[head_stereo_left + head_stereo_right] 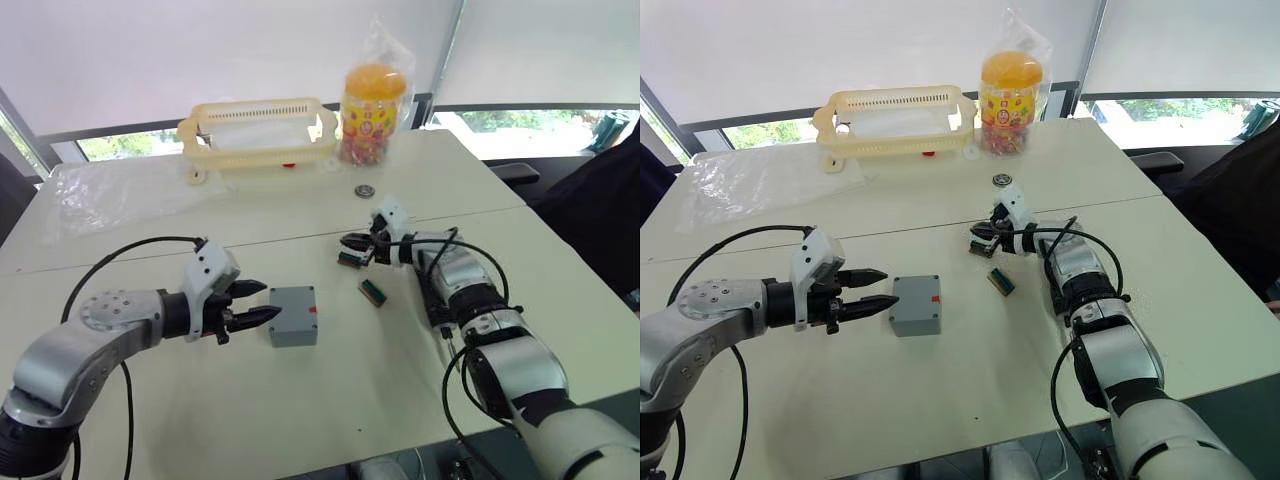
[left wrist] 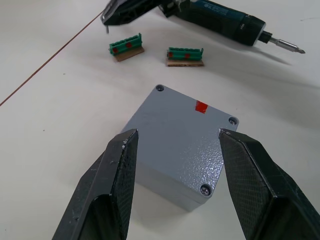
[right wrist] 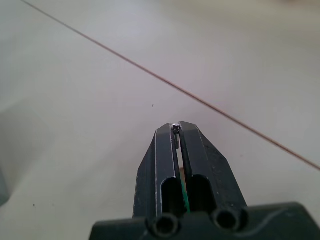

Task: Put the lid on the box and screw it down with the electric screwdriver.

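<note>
Lid (image 2: 180, 125) already sitting on box (image 2: 167, 187) at frame centre, three corner screws showing; left gripper (image 1: 266, 301) gaping beside it, right gripper (image 3: 178, 131) pinching small screw (image 3: 175, 126), electric screwdriver (image 2: 220, 22) lying unheld upper right, so fastening is probably remaining.

White table (image 1: 330, 400), seam running across. Grey box (image 1: 293, 315) with lid (image 2: 186, 131) on, near centre. Two green terminal blocks (image 2: 185, 55) just beyond box, electric screwdriver (image 2: 225, 24) beside them. Far beyond box: yellow basket (image 1: 258, 133), candy jar (image 1: 372, 112), clear plastic sheet (image 1: 110, 190).
</note>
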Robot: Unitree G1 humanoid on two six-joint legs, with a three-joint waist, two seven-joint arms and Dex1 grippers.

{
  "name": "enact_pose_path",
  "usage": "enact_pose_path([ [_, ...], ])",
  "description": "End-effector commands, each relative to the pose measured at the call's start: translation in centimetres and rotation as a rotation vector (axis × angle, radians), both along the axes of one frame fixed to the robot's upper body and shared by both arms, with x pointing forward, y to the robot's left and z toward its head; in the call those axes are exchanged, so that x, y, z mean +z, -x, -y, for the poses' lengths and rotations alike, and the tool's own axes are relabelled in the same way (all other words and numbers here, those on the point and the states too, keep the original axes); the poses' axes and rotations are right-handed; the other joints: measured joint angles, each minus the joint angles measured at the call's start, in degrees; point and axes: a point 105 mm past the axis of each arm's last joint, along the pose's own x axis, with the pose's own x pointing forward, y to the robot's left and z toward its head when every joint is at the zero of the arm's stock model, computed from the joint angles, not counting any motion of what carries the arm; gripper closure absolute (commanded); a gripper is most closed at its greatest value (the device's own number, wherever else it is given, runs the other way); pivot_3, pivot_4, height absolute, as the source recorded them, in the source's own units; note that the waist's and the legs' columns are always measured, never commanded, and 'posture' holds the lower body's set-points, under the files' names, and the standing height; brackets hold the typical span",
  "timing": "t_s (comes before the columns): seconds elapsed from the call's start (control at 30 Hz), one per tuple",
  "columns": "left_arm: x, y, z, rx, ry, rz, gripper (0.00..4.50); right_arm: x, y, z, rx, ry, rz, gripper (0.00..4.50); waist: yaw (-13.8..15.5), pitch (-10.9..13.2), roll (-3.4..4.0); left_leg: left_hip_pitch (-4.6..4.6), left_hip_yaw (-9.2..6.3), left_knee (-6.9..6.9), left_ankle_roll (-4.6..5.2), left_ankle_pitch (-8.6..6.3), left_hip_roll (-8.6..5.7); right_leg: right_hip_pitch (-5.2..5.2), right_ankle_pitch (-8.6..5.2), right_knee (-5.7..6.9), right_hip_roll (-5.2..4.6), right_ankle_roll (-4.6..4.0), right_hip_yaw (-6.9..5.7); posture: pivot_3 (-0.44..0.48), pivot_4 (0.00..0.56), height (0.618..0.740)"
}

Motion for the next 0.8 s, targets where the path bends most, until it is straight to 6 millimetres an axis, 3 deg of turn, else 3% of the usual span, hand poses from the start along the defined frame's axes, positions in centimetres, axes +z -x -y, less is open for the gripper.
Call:
enact_pose_path([
  [0.03, 0.5, -0.1, 0.2, -0.013, 0.008, 0.028, 1.93, 4.2, 0.1, -0.5, 0.029, -0.050, 0.110, 4.46, 0.01, 0.00, 0.00, 0.00, 0.00, 0.00, 0.00, 0.00, 0.00, 0.00, 0.00, 0.00, 0.00, 0.00, 0.00, 0.000, 0.150, 0.740],
  [0.17, 0.7, -0.1, -0.3, -0.018, -0.006, 0.029, 1.93, 6.0, 2.8, -1.8, 0.133, -0.105, 0.096, 4.46, 0.10, 0.02, 0.03, -0.01, -0.02, -0.01, 0.00, 0.00, 0.01, 0.00, 0.00, 0.01, 0.00, 0.00, 0.00, 0.000, 0.150, 0.740],
  [0.4, 0.7, 0.6, -1.3, -0.056, -0.080, 0.016, 1.93, 4.3, 9.6, -3.4, 0.278, -0.091, -0.016, 4.46, 0.25, 0.02, 0.04, 0.00, -0.04, -0.01, 0.00, 0.00, 0.00, 0.01, 0.00, 0.01, 0.00, 0.00, -0.05, 0.000, 0.150, 0.740],
  [0.63, 0.3, 1.0, -1.1, -0.081, -0.095, 0.002, 1.93, 3.7, 11.2, -4.3, 0.291, -0.109, -0.061, 4.46, 0.15, 0.02, 0.03, 0.01, -0.02, -0.02, 0.01, 0.00, 0.00, 0.00, -0.01, 0.01, 0.03, -0.01, -0.03, 0.000, 0.150, 0.740],
  [0.8, 0.2, 0.8, -0.9, -0.081, -0.093, 0.005, 1.93, 3.0, 11.3, -5.2, 0.301, -0.099, -0.061, 4.46, 0.14, 0.02, 0.03, 0.01, -0.01, -0.01, 0.01, 0.00, 0.00, 0.00, -0.01, 0.01, 0.02, -0.01, -0.03, 0.000, 0.150, 0.740],
])
